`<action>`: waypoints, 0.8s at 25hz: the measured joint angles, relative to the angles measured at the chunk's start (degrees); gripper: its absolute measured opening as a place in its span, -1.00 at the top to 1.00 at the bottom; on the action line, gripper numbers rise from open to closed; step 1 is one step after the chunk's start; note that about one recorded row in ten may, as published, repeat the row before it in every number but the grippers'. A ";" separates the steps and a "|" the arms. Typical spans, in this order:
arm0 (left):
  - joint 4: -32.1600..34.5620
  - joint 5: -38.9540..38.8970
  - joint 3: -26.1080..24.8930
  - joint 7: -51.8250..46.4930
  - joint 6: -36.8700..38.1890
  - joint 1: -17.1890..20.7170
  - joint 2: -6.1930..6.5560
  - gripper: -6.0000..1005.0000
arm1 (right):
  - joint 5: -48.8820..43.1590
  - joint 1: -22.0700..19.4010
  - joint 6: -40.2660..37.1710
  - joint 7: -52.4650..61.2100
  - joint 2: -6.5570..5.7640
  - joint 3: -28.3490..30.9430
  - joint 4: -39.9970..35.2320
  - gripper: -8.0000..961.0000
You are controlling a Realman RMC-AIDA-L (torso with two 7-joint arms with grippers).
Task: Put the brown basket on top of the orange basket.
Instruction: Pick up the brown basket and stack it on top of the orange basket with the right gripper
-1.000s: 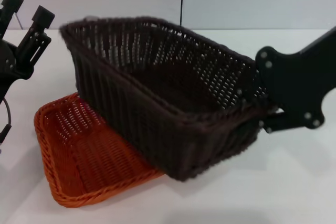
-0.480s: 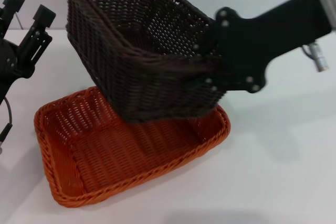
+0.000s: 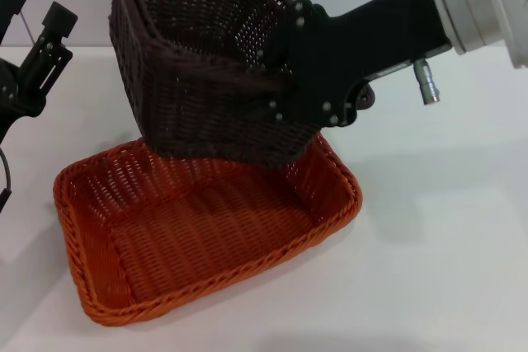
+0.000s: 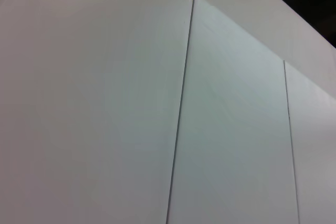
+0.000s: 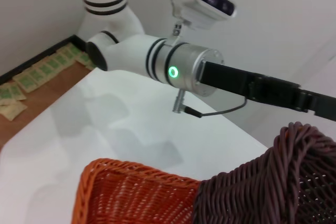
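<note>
The brown basket (image 3: 206,63) hangs tilted in the air, its open side turned toward the back, above the far part of the orange basket (image 3: 198,237). My right gripper (image 3: 285,80) is shut on the brown basket's right-hand rim. The orange basket lies flat on the white table (image 3: 445,269), empty. The brown basket's low edge overlaps the orange basket's far rim in the head view; I cannot tell whether they touch. In the right wrist view the brown basket (image 5: 278,182) sits right beside the orange basket's rim (image 5: 131,187). My left gripper (image 3: 33,10) is parked open at the far left, away from both baskets.
The left arm (image 5: 142,59), white with a green ring light, reaches across the table's far side in the right wrist view. The left wrist view holds only pale wall panels (image 4: 105,103). Brown floor (image 5: 31,103) shows beyond the table's edge.
The right gripper has carried the brown basket left and back at nearly the same height, to above the orange basket's far part, tilting it more. The left arm stays parked.
</note>
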 joint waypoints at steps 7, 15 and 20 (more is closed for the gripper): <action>0.56 -0.05 -1.11 -0.17 -0.88 -0.02 0.13 -0.59 | 0.02 -2.84 3.63 4.85 0.32 -3.11 -4.23 0.66; 0.90 -0.09 -2.19 -0.12 -1.26 0.14 0.15 -0.59 | -0.68 -9.01 10.89 11.79 0.24 -12.24 -11.64 0.66; 1.23 -0.05 -2.15 -0.07 -1.25 0.82 0.21 -0.59 | -2.12 -11.22 14.57 14.36 0.29 -16.58 -13.33 0.66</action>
